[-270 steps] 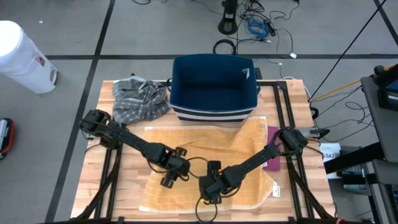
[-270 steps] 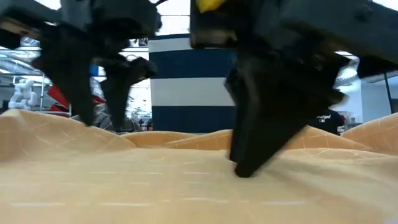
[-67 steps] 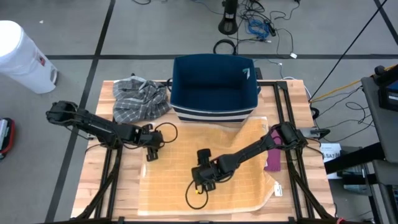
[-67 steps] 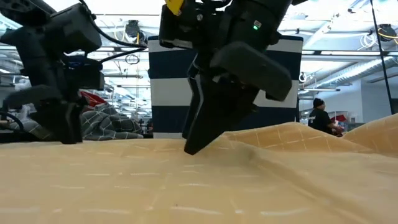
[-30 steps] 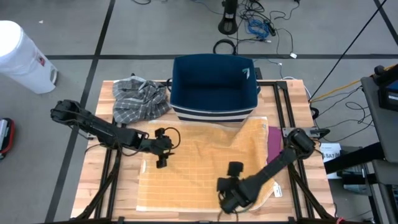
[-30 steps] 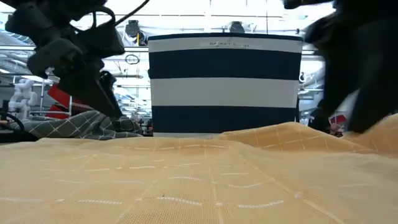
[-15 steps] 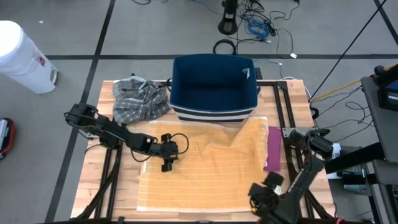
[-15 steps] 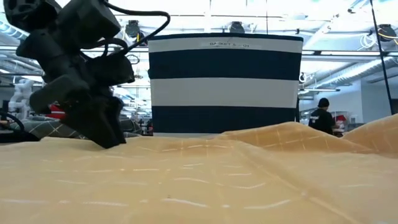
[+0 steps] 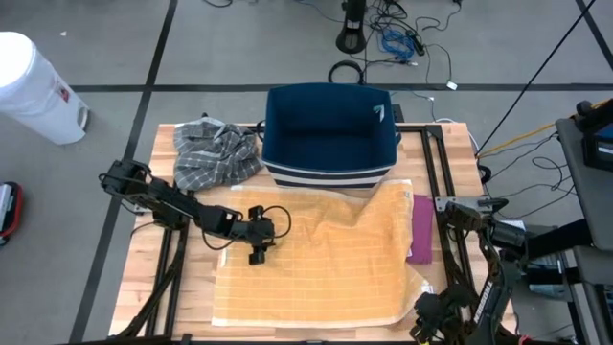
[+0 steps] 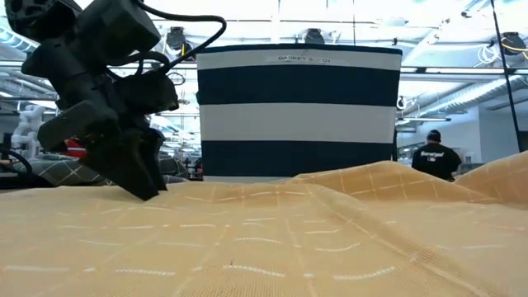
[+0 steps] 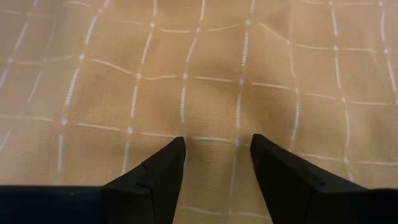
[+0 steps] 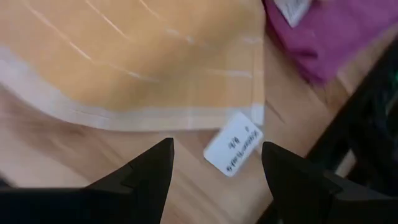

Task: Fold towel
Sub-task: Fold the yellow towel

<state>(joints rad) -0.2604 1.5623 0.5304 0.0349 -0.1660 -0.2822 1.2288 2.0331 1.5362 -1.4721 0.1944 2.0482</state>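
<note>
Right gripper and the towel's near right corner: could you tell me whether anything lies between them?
Nothing visible does. The right gripper hangs open over bare table just off the towel corner; only the towel's white tag lies there.

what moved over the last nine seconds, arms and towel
The right gripper left the towel's middle for the table's near right corner, open above the towel's tag. The left gripper shifted onto the towel's left part, open. The yellow towel now lies flatter. Basket and plaid cloth stayed put.
</note>
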